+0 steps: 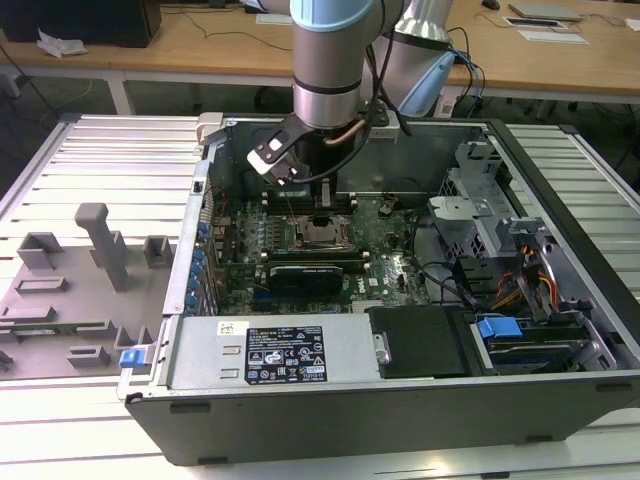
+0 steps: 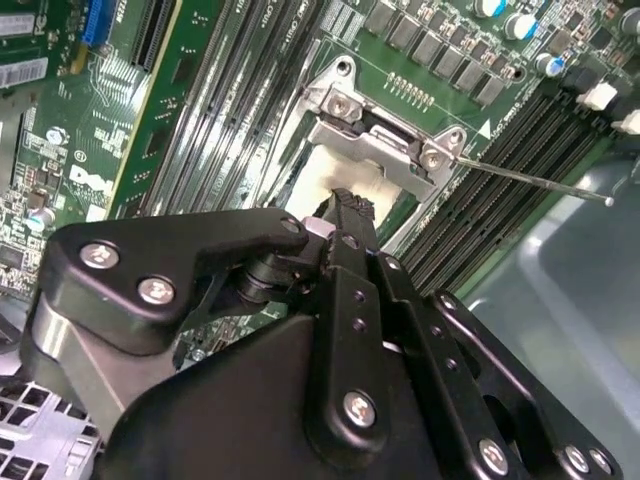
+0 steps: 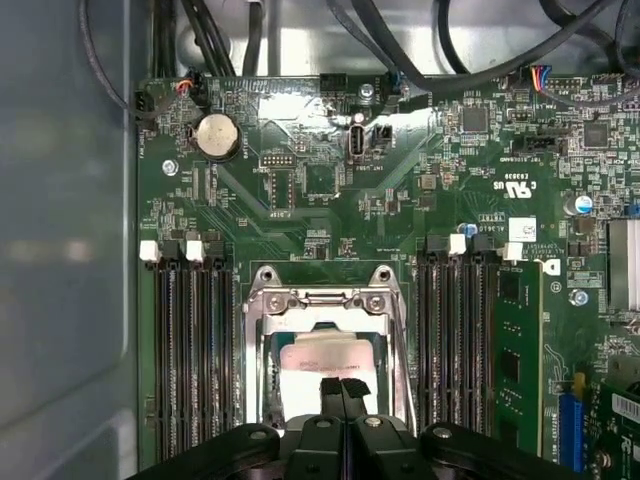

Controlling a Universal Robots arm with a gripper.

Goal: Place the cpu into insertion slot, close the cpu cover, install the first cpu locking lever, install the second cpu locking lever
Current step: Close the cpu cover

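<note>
The cpu (image 3: 320,360), a small square chip with a pale silvery top, lies in the socket on the green board (image 3: 330,210); it shows bright in the second wrist view (image 2: 330,175). A brownish-silver cpu cover (image 3: 325,298) frames it, hinge bar at one end; I cannot tell whether it lies fully down. My gripper (image 3: 345,385) hangs right over the chip's middle, its two black fingers pressed together with nothing between them (image 2: 347,203). Contact with the chip cannot be judged. A thin locking lever (image 2: 530,180) sticks out sideways from the socket, unlatched. In the exterior view the gripper (image 1: 322,205) is inside the open computer case.
Memory slots (image 3: 190,350) flank the socket on both sides, one with a green module (image 3: 518,350). Cables (image 3: 420,40) run along the board's far edge. The case walls (image 1: 200,250), power supply (image 1: 290,350) and drive cage (image 1: 520,290) surround the board. Grey fixtures (image 1: 95,240) stand at the exterior view's left.
</note>
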